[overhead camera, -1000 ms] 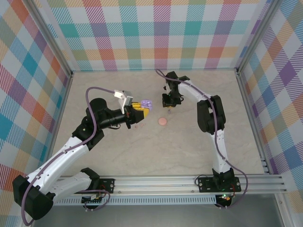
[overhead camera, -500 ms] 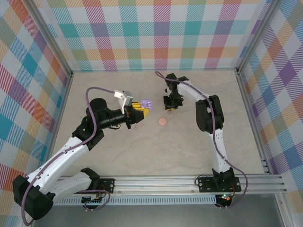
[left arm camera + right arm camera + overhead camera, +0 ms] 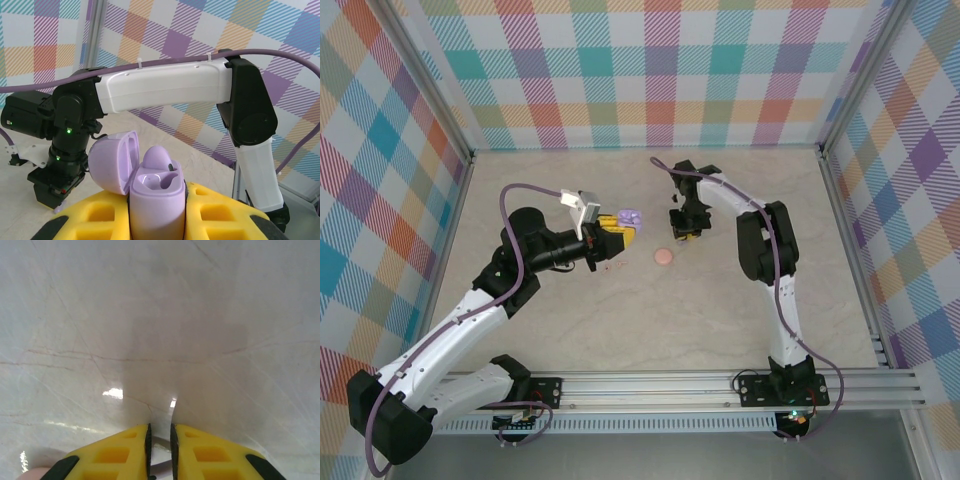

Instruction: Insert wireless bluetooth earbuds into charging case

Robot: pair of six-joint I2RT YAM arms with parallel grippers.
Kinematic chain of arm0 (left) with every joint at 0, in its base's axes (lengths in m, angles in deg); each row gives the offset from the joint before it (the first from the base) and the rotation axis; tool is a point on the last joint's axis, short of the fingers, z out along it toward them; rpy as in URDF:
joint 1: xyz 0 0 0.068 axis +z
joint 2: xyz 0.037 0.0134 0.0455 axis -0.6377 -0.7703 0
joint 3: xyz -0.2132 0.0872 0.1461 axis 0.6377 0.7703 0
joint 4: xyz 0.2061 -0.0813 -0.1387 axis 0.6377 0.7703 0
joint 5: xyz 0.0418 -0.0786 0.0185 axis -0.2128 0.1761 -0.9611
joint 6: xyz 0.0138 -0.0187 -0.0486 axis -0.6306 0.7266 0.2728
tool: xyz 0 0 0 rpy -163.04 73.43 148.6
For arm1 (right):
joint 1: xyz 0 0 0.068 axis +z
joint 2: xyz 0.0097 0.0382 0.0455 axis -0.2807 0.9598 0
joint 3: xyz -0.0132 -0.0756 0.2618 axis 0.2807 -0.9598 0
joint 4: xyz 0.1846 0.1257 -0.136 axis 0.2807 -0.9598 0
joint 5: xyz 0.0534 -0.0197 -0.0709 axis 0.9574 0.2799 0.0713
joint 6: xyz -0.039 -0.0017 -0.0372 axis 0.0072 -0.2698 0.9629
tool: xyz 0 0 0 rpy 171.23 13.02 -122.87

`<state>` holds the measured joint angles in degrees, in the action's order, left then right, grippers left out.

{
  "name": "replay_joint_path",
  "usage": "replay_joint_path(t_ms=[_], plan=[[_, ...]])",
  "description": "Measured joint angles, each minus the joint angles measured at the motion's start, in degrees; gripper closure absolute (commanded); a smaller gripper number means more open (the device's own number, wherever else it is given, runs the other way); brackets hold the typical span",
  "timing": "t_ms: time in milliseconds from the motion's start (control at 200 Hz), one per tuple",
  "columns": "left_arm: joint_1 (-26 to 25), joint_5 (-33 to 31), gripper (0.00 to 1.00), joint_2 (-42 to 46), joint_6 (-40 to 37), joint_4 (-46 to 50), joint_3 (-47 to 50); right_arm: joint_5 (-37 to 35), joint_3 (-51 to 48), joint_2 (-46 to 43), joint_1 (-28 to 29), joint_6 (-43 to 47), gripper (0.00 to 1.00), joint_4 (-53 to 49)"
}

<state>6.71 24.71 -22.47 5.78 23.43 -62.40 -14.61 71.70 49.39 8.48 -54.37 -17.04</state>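
Left gripper [image 3: 623, 231] was seen clamped on the purple charging case [image 3: 629, 218], held above the table [image 3: 720, 330] left of centre. In the left wrist view, the case [image 3: 156, 197] was gripped upright between the yellow fingers [image 3: 95, 215], its lid hinged open to the left. One purple earbud [image 3: 160, 156] was noted seated in the case, its rounded top standing proud of the body. The well beside it was seen glossy and bare.

Right gripper [image 3: 685, 233] was found pointed down at the table, well right of the case. In the right wrist view, the yellow fingers [image 3: 115, 452] were drawn almost together just above the marbled surface. A pale sliver was glimpsed in the narrow gap, but what it was could not be told.

A pink disc [image 3: 663, 257] was recorded lying flat on the table between the two grippers, nearer the right one.
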Motion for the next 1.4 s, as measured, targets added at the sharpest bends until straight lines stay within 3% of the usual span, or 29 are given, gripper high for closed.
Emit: replay_joint_path(t_ms=[755, 1405], plan=[[-0.02, 0.02, 0.9, -0.11, 0.2, 0.0, 0.0, -2.69, -2.21, -1.36, -1.46, -4.39, 0.82, -1.4], [-0.09, -0.02, 0.9, -0.11, 0.2, -0.02, 0.24, 0.81, -6.99, -4.07, -0.68, 1.68, 0.83, -2.38]])
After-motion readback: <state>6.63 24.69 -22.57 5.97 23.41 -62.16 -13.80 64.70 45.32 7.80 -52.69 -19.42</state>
